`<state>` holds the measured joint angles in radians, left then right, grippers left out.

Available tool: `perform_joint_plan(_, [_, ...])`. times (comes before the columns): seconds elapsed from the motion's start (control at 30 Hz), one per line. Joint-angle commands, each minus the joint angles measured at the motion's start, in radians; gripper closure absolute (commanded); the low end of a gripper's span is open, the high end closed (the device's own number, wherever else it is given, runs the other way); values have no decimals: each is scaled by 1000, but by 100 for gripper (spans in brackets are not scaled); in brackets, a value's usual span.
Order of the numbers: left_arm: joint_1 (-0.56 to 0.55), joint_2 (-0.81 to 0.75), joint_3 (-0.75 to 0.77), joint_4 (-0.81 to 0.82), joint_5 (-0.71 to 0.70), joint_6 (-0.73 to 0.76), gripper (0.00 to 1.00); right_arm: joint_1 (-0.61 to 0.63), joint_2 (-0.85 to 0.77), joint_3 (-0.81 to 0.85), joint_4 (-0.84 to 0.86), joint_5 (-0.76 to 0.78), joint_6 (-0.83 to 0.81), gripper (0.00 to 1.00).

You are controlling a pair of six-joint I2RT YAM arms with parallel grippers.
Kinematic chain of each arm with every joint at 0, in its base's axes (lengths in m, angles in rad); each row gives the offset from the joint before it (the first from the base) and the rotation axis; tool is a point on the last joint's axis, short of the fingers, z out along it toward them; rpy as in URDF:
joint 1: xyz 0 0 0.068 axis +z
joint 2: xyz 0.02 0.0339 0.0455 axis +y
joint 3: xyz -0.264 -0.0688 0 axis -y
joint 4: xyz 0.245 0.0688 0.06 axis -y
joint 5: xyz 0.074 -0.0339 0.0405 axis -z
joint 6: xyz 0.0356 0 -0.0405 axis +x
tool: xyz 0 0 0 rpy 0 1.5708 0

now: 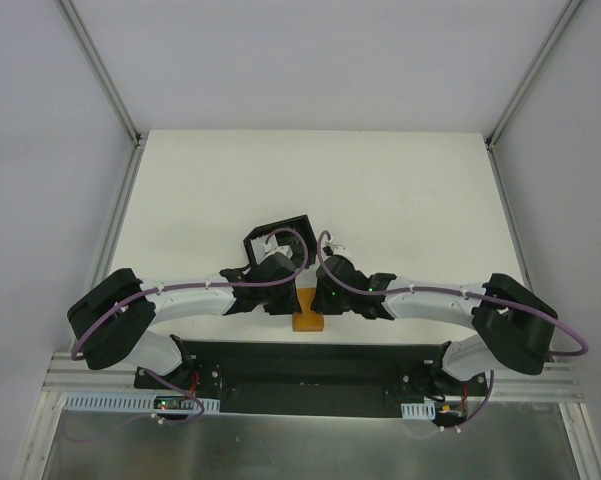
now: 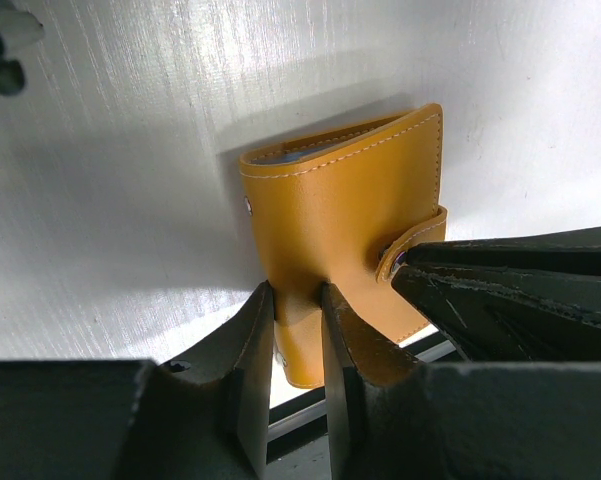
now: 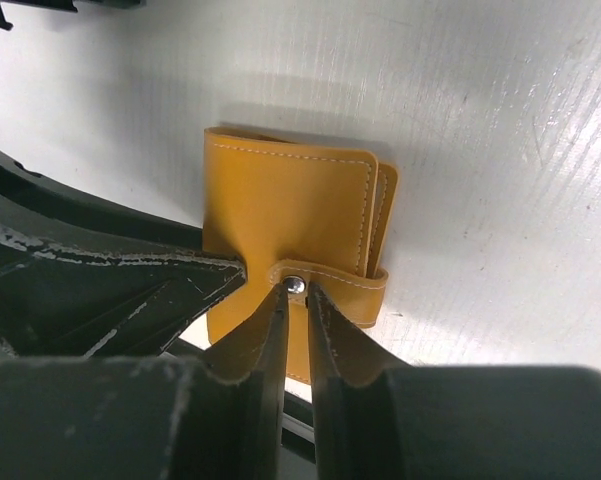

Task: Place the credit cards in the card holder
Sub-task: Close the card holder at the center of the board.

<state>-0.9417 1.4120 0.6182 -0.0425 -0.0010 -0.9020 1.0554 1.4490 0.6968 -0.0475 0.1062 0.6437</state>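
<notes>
A tan-orange folding wallet [image 1: 307,320] lies closed near the table's front edge, between both grippers. My left gripper [image 2: 298,300] is shut on the wallet's [image 2: 350,200] left edge. My right gripper [image 3: 296,292] is nearly closed, its tips pinching the snap end of the wallet's strap [image 3: 345,285] across the wallet [image 3: 280,200]. The black square frame [image 1: 277,238] stands just behind the grippers in the top view. No credit card shows on its own; only a thin bluish edge peeks from the wallet's far opening.
The black mounting plate [image 1: 310,365] runs along the table's front edge right under the wallet. The left gripper's fingers [image 3: 110,280] fill the left of the right wrist view, and the right gripper's fingers [image 2: 510,290] fill the right of the left wrist view.
</notes>
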Motion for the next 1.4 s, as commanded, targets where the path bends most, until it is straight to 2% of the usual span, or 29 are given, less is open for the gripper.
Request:
perform_joint_plan(0.0, [0,16,-37,-68,-16,15,81,3,37,50,-72,26,7,86])
perform_joint_plan(0.53, [-2,-16,-77,-22,-37,5,81,-72,140,187,-256,-95,-3,87])
perform_joint_plan(0.73, [0,-18,-89,0,-33,6,82,-87,189,219,-299,-96,-3,85])
perform_joint_plan(0.77, [-2,-16,-90,4,-31,6,81,-89,197,224,-302,-137,-3,85])
perform_joint_plan(1.07, [-2,-19,-103,23,-30,9,81,-103,264,300,-387,-126,-25,84])
perform_joint_plan(1.37, [-3,-21,-112,38,-25,5,81,-98,307,339,-439,-112,-49,97])
